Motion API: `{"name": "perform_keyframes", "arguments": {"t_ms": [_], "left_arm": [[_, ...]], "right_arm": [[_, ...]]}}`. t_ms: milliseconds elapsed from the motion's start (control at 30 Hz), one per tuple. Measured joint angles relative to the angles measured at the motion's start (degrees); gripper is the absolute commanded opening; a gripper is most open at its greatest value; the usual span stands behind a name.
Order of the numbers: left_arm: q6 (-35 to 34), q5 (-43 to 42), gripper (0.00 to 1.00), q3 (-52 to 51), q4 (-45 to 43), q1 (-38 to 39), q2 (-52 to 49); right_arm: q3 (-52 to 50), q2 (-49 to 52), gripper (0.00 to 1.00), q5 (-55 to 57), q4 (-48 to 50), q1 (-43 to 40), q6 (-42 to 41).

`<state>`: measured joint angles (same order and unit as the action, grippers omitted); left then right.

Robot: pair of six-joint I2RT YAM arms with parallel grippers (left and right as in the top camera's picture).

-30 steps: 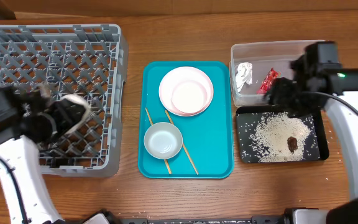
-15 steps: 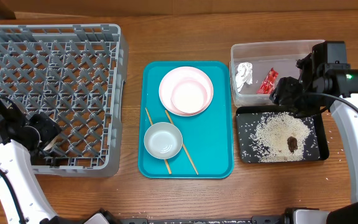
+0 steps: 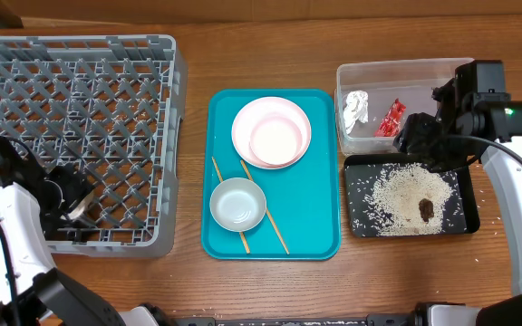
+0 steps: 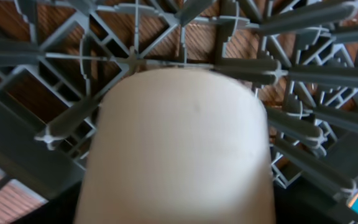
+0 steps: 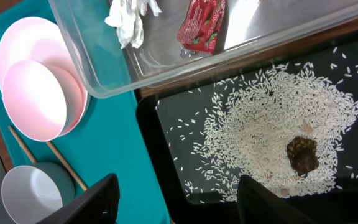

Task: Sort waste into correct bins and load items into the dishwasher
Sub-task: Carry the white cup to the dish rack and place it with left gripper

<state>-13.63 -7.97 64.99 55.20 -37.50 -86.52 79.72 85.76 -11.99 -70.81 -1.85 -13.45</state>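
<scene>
A white cup (image 4: pixel 179 143) fills the left wrist view, lying against the lattice floor of the grey dishwasher rack (image 3: pixel 80 91). My left gripper (image 3: pixel 63 203) is low in the rack's front middle, and its fingers are hidden behind the cup. My right gripper (image 5: pixel 185 205) hangs open and empty over the back edge of the black tray (image 3: pixel 460 224), which holds rice (image 3: pixel 404 188) and a brown lump (image 3: pixel 425 209). The clear tub (image 3: pixel 404 68) holds a white tissue (image 3: pixel 356 109) and a red wrapper (image 3: pixel 391 118).
A teal tray (image 3: pixel 315 217) sits mid-table. On it are a white plate (image 3: pixel 271 132) with a pinkish bowl (image 5: pixel 33 99) in it, a grey bowl (image 3: pixel 238 203) and two chopsticks (image 3: pixel 277 237). Bare wood lies between the rack and the tray.
My left arm dropped from above the rack's middle into its front middle, carrying the cup down. My right arm shifted slightly right, then held still.
</scene>
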Motion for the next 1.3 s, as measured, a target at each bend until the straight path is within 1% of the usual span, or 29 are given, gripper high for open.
{"name": "perform_keyframes", "arguments": {"t_ms": [167,367,533,600,667,700,767,867,1000,1133,1200,1267,1300], "left_arm": [[0.0,-0.6,1.0,0.0,0.0,0.0,-0.3],[0.0,-4.6,1.0,0.1,0.7,0.4,-0.1],[0.1,-6.7,1.0,0.8,0.5,4.8,3.3],[0.1,-7.3,1.0,1.1,0.2,9.0,5.8],[0.3,-7.9,1.0,1.4,-0.3,15.0,7.8],[0.3,-8.0,1.0,1.5,-0.6,17.5,8.3],[0.5,-8.4,1.0,1.8,-1.3,24.9,8.9],[0.6,-8.3,1.0,1.8,-2.2,34.3,8.7],[0.7,-6.1,1.0,1.8,-2.7,45.2,7.3],[0.7,-3.6,1.0,1.8,-2.9,54.0,3.7],[0.7,-2.4,0.97,1.8,-3.0,58.1,1.1],[0.7,-2.0,0.93,1.8,-3.0,60.7,-1.0],[0.7,-1.8,0.89,1.8,-3.0,62.1,-2.2]], "right_arm": [[0.0,0.0,0.63,0.0,-0.3,0.0,0.0],[0.0,0.0,0.63,0.0,-0.4,0.0,0.0],[0.0,0.0,0.63,0.0,-0.3,0.0,0.0],[0.0,0.0,0.63,0.0,-0.4,0.0,0.0],[0.0,0.0,0.63,0.0,-0.4,0.0,0.0],[0.0,0.0,0.67,0.0,-0.5,0.0,0.0],[0.0,0.0,0.72,0.0,-0.6,0.0,0.0],[0.0,0.0,0.75,0.0,-1.1,0.0,0.2],[0.0,0.0,0.75,0.0,-1.6,0.0,0.2],[0.0,0.0,0.76,0.0,-1.7,0.0,0.2],[0.0,0.0,0.76,0.0,-1.8,0.0,0.2],[0.0,0.0,0.75,0.0,-1.8,0.0,0.2],[0.0,0.0,0.75,0.0,-1.8,0.0,0.2]]}}
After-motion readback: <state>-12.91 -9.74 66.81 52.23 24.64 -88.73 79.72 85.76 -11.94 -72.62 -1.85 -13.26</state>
